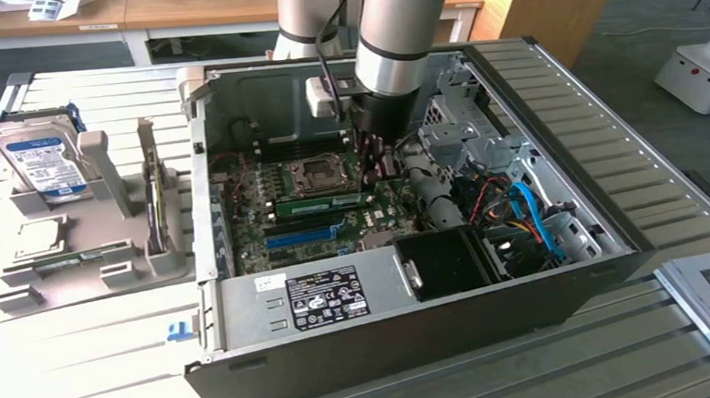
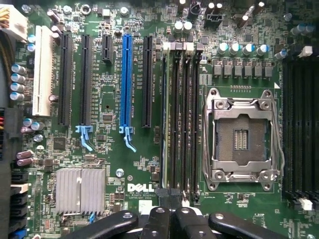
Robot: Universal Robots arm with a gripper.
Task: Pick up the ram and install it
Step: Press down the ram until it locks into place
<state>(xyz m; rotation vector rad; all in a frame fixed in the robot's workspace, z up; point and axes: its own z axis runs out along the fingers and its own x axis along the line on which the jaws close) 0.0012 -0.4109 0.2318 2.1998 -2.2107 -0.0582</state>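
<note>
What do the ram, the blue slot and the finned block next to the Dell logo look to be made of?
The ram: a green circuit board with a matt finish and dark chips, seated in a slot on the motherboard.
The blue slot: likely moulded plastic, going by its even colour and slight sheen.
The finned block: probably bare metal, perhaps aluminium, from its silver-grey ribs.

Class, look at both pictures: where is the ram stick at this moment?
The ram stands in a motherboard slot inside the open computer case, just below the CPU socket in the exterior view, above the blue slot and beside the gripper.
</note>
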